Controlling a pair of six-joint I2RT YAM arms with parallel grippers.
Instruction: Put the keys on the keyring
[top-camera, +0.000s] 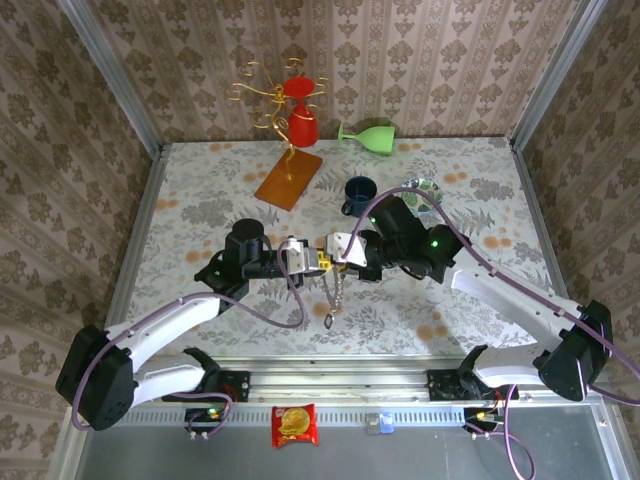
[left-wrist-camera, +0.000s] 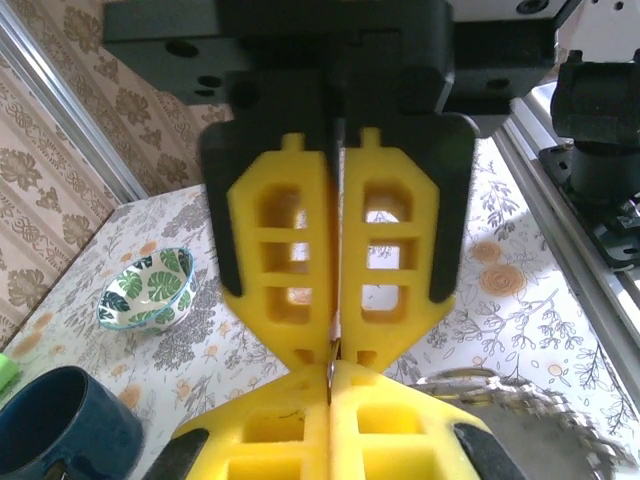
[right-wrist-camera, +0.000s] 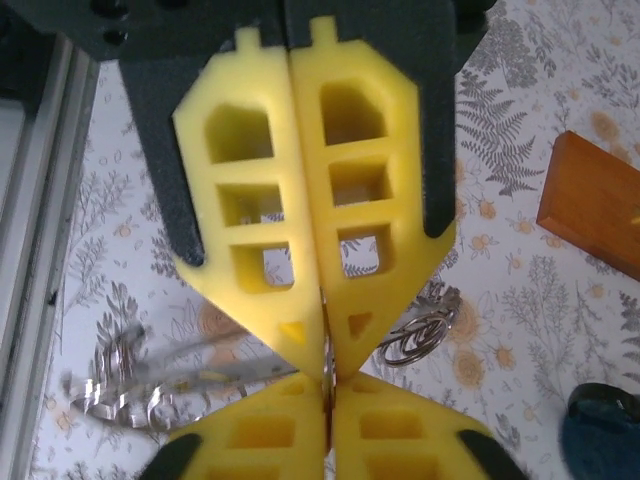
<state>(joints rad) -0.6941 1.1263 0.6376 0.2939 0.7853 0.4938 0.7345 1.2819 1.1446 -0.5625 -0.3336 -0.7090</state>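
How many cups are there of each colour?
Red glass: 1
Green glass: 1
Blue mug: 1
Total: 3

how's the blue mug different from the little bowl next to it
The mug is plain dark blue; the bowl is white with green leaves. The mug is deeper with steep walls; the bowl is shallow and flared. Both stand upright on the table.
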